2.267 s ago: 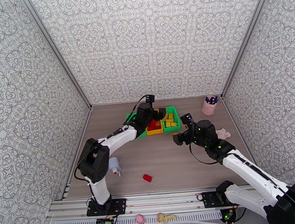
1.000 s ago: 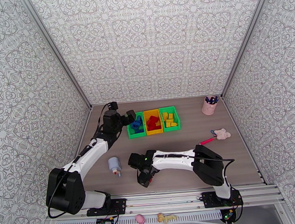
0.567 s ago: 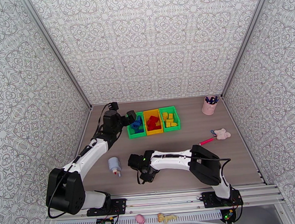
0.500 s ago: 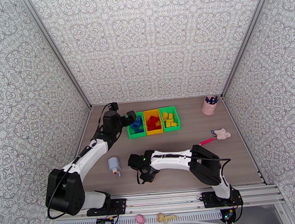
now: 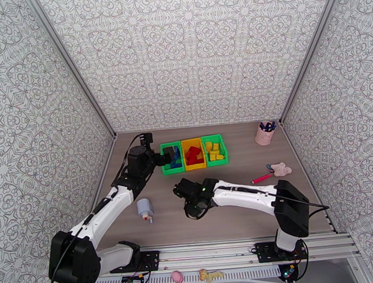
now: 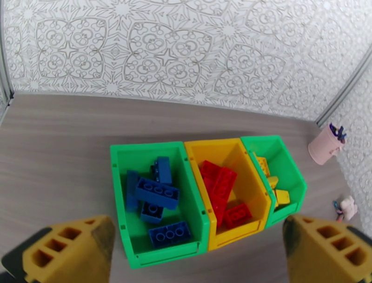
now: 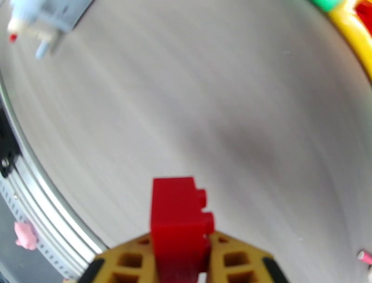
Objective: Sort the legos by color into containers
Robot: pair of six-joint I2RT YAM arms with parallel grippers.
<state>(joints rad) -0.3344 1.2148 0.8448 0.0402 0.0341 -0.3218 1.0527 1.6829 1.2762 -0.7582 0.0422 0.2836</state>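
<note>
1. A grey-brown wood-grain tabletop (image 5: 236,187) is boxed in on three sides by white walls (image 5: 190,51) printed with a grey ornamental pattern. An aluminium rail (image 5: 216,250) along the near edge carries both arm bases.
2. Three rectangular open-top plastic bins (image 5: 195,167), joined in a row, sit at the far middle of the table. The left green bin (image 6: 117,195) holds blue studded plastic bricks (image 6: 158,193), the yellow middle bin (image 6: 255,186) holds red bricks (image 6: 223,186), and the right green bin (image 6: 290,165) holds yellow bricks (image 6: 275,188).
3. A white-blue bottle (image 5: 145,209) lies on the near left. A pink pen cup (image 5: 264,132) stands in the far right corner, and a pink toy figure (image 5: 280,169) lies nearer along the right side.
4. The top view gives the whole layout and both arms. The left wrist view looks down into the bins closely enough to show single studs. The right wrist view is blurred, with the bottle at its upper left corner and a yellow bin edge at its upper right.
5. The left gripper (image 6: 197,249) has its yellow fingers (image 6: 69,249) spread wide with nothing between them. It hangs well above the bins, and from the top it sits over the left green bin.
6. The right gripper (image 7: 181,253) is pinching a red studded plastic brick (image 7: 179,214), whose studs face sideways. It is over bare table in the near middle, well apart from the bins. The brick is clear of the surface.
</note>
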